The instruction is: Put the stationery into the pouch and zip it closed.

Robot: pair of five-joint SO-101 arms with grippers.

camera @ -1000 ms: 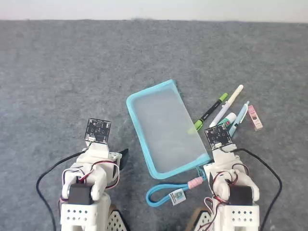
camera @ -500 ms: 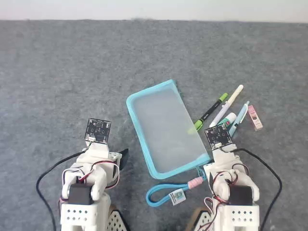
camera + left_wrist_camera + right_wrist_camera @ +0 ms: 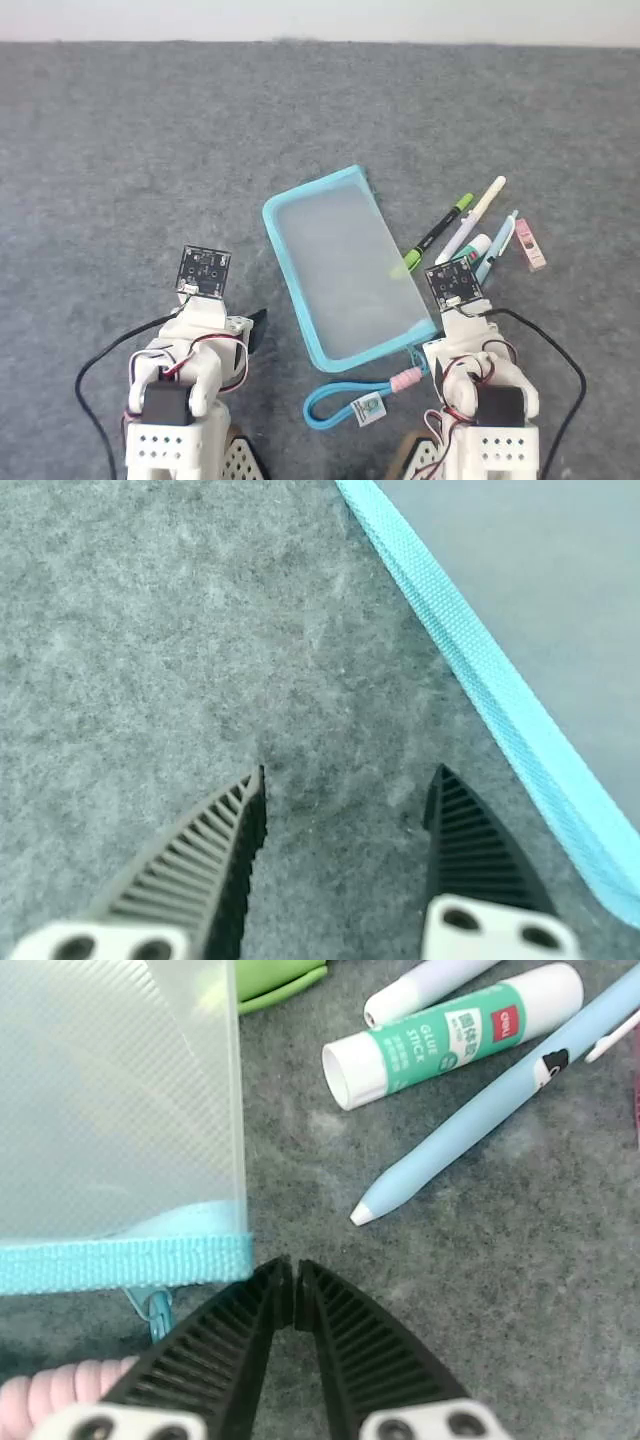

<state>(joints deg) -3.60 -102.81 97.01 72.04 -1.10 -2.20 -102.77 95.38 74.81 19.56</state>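
The translucent rectangular pouch with a turquoise fabric border [image 3: 345, 270] lay flat and slanted on the grey felt table [image 3: 150, 150] between my two arms, and I saw nothing inside it. I judged the task to be at its very start, with no piece packed and the zip not yet worked. I could not tell whether the zip stood open or closed. The small turquoise zip pull [image 3: 155, 1310] sat at the pouch's near corner, just beside my right gripper [image 3: 295, 1272], whose jaws were pressed together on nothing. My left gripper [image 3: 345, 780] hung low over bare table just beside the pouch's long edge, jaws spread wide and empty.

As I reckoned it, the next move called for my right gripper to open before it could take anything. The pouch's mouth would also need to be held apart.

I counted one pouch and five pieces of stationery, all on my right arm's side of it:
- one green-and-black highlighter [image 3: 437, 232], its green end against the pouch's edge
- one pale lilac pen [image 3: 472, 218]
- one green-and-white glue stick [image 3: 450, 1030]
- one light blue pen [image 3: 500, 1100], its tip near my right gripper
- one small pink block [image 3: 530, 247], farthest out

One blue strap loop [image 3: 335, 400] with a pink coil [image 3: 405, 380] trailed from the near corner.
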